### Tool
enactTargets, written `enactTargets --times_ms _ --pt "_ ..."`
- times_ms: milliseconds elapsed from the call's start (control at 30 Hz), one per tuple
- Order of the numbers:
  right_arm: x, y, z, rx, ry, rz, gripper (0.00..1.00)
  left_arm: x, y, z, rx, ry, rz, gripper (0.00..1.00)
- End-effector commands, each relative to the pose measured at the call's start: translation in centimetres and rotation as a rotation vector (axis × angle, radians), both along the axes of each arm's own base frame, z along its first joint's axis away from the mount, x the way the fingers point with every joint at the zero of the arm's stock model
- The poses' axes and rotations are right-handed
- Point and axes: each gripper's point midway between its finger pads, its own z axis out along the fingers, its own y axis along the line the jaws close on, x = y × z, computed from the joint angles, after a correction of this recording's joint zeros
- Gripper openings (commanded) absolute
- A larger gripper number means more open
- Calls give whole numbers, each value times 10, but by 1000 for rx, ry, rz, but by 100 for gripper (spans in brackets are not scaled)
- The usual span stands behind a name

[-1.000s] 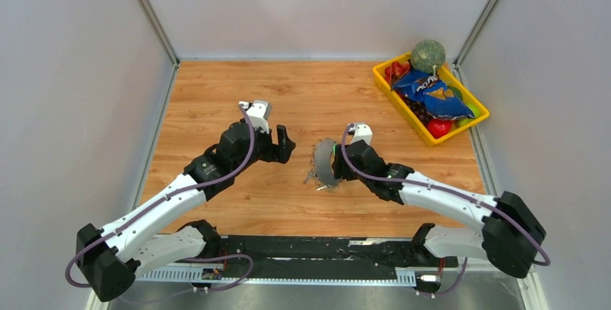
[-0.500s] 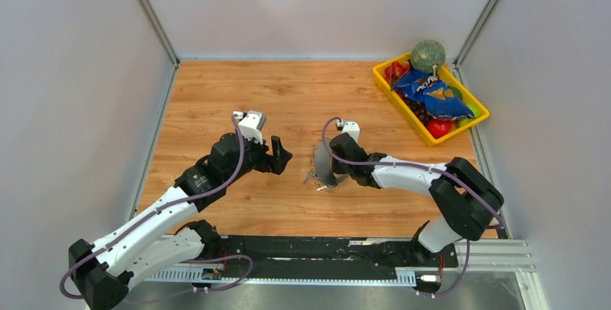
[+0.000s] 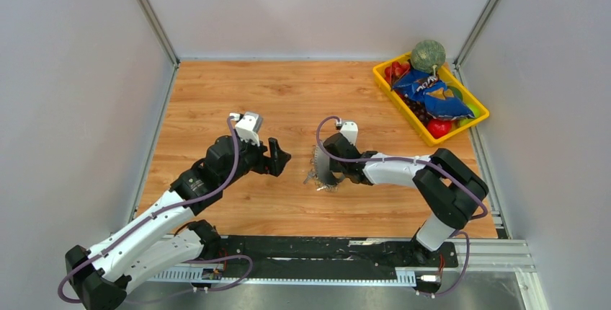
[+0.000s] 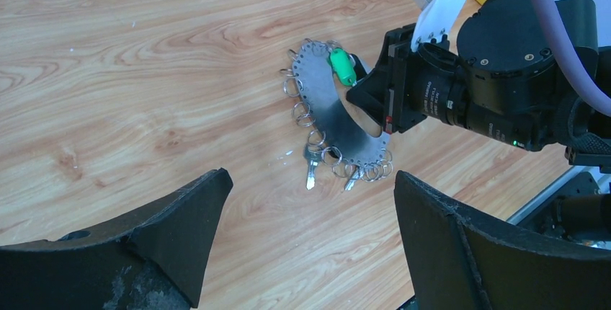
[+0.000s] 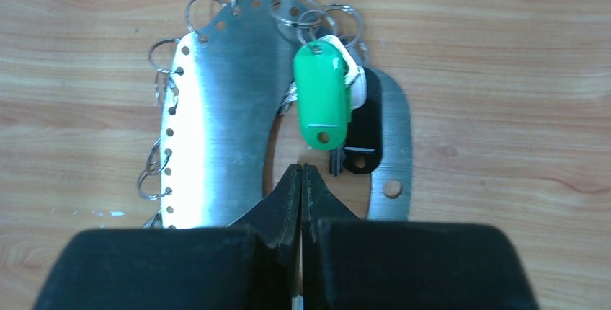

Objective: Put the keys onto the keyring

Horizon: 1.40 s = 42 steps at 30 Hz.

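The keyring (image 5: 223,122) is a flat grey metal hoop lying on the wooden table, with small split rings along its outer edge. The keys' green tag (image 5: 320,94) and black fob (image 5: 364,133) lie across the hoop's opening, hanging from rings at its far end. My right gripper (image 5: 301,169) is shut, its tips over that opening just short of the fob, with nothing seen between them. In the top view it (image 3: 333,158) sits against the keyring (image 3: 322,162). My left gripper (image 4: 310,176) is open, hovering left of the keyring (image 4: 328,108), apart from it.
A yellow tray (image 3: 389,83) at the back right corner holds a blue snack bag (image 3: 432,95), red fruit and a round green melon (image 3: 428,55). Grey walls close in the table on three sides. Two silver keys (image 4: 310,169) dangle from the hoop's near end.
My right gripper has shut from part open, and its arm has folded in closer to the keyring. The left arm has drawn back a little towards the near left.
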Motion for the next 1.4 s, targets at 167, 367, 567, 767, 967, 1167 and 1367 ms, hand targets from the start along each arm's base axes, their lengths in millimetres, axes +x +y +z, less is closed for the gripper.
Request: enactTargets --times_ms 167,367,567,767,967,1167,1367 --pt "-12 -63 3 -133 -14 -239 0 -4 -3 1 -2 -8 -38 95" --pt "-30 -78 7 -117 8 -275 0 -5 -1 2 -5 -12 -32 96" --pt "-53 -98 9 -104 27 -296 0 -8 2 5 -14 -21 -27 96" --pt "-60 -87 7 -20 49 -258 0 -8 1 5 -20 -20 -33 97" --pt "-44 -59 22 23 28 -203 0 -8 2 2 -10 -13 -30 97" --pt "-37 -37 62 102 -39 -134 5 -9 3 4 -11 -16 -27 98" --pt "-35 -27 114 187 -142 -64 30 -9 5 11 -16 -26 -22 98"
